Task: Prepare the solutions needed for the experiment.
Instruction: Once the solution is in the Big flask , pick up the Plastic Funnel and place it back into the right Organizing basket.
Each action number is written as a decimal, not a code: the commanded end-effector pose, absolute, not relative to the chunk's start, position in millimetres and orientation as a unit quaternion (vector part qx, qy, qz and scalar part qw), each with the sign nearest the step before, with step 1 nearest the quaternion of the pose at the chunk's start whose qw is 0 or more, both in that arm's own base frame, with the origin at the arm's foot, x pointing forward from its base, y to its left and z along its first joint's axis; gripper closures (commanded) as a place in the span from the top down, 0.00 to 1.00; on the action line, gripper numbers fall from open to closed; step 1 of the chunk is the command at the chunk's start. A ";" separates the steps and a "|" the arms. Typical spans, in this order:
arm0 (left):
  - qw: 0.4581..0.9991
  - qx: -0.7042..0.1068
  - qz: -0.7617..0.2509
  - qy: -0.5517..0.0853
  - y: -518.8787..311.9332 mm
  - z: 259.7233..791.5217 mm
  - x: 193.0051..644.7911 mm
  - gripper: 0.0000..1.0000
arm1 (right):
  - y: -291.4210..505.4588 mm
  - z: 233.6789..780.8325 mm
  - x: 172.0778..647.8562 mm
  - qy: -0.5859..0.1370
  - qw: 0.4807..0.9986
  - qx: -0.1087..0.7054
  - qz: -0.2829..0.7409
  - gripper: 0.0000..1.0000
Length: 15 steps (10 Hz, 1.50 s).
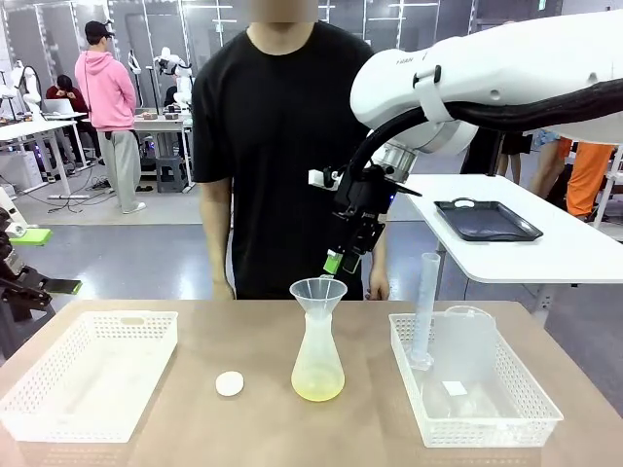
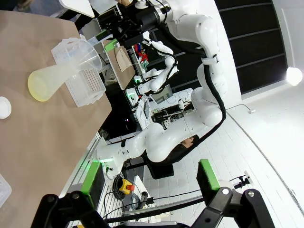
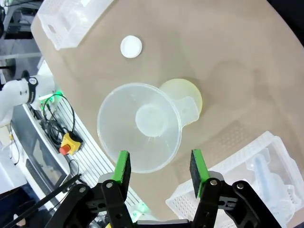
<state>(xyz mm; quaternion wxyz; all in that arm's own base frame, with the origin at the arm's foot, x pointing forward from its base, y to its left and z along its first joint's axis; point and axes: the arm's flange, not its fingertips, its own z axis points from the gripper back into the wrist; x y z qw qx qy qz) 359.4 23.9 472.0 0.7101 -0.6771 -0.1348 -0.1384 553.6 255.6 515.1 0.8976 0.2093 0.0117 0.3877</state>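
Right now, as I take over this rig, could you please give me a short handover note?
Left gripper: open, empty, off to the table's side.
Right gripper: open, empty, poised just above the funnel.
The funnel sits in the flask mid-table, white disc beside it.
Graduated cylinder stands in the right basket.
Done: shallow yellow solution in the flask.
Left: likely lifting the funnel off.

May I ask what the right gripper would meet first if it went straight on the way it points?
Most likely the rim of the funnel: the right gripper points down at it from just above, jaws apart and empty.
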 end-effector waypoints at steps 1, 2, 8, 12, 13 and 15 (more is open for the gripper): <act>0.708 -0.679 -0.143 -0.133 23.7 473.6 358.7 1.00 | 264.5 511.5 566.6 0.034 0.903 0.199 0.378 0.64; 0.708 -0.679 -0.143 -0.133 23.7 473.6 358.7 1.00 | 265.8 505.8 570.2 0.038 0.904 0.198 0.377 0.64; 0.708 -0.679 -0.143 -0.133 23.7 473.6 358.7 1.00 | 274.4 477.8 583.8 0.077 0.899 0.209 0.377 0.64; 0.708 -0.679 -0.143 -0.133 23.7 473.6 358.7 1.00 | 275.5 472.3 582.9 0.098 0.899 0.214 0.371 0.42; 0.708 -0.679 -0.143 -0.133 23.7 473.6 358.7 1.00 | 275.3 471.4 582.3 0.100 0.901 0.210 0.368 0.38; 0.708 -0.679 -0.143 -0.133 23.7 473.6 358.7 1.00 | 275.4 469.6 581.5 0.102 0.902 0.209 0.364 0.25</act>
